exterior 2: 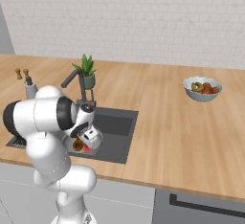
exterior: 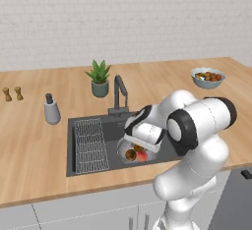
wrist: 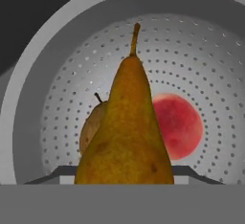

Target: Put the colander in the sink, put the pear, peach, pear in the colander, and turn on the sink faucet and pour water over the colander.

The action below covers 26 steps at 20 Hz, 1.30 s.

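Brown pear (wrist: 127, 132) over perforated colander (wrist: 57, 65); red-pink peach (wrist: 176, 125) inside.

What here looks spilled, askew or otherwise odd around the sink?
Nothing stands out. The colander sits in the sink, holding the peach and one pear; the hand hangs over it with the second pear.

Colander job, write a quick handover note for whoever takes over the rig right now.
End effector: over the colander, shut on a pear.
Colander sits in the sink, beside the wire rack.
Already in it: the peach and another pear.
Done: colander placed, two fruits in.
Left: release the held pear into the colander, then turn on the sink faucet; no water is running yet.
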Motion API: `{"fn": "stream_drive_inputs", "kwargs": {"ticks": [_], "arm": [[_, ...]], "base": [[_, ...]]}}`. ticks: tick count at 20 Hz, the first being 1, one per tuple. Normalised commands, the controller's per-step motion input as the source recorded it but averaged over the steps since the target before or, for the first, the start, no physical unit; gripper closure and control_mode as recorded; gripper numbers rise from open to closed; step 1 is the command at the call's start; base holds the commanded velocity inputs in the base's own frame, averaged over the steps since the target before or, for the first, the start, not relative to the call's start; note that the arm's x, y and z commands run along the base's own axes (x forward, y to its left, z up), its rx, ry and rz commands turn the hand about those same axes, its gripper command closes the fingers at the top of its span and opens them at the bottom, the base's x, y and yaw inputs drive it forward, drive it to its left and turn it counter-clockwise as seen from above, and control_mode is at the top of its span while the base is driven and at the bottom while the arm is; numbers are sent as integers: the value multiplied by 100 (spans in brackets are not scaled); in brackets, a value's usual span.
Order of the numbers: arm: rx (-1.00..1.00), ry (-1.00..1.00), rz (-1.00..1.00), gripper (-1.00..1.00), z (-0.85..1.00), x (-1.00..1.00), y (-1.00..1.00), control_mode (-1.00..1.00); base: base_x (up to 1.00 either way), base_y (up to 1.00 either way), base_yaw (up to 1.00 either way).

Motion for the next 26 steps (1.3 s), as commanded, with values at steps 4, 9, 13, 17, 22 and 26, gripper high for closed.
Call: {"fn": "stream_drive_inputs", "kwargs": {"ticks": [4, 9, 13, 17, 22, 26], "arm": [[-4, -7, 0, -100, -2, 0, 0, -100], [0, -12, 0, -100, 24, 0, -12, -100], [0, -12, 0, -100, 50, 0, -22, -100], [2, -18, 4, -100, 96, 0, -57, -100], [13, -17, 14, -100, 100, 3, -55, -100], [20, -11, 23, -100, 92, 30, -28, -100]], "base": [[0, 0, 0], [0, 0, 0], [0, 0, 0], [0, 0, 0], [0, 0, 0], [0, 0, 0]]}}
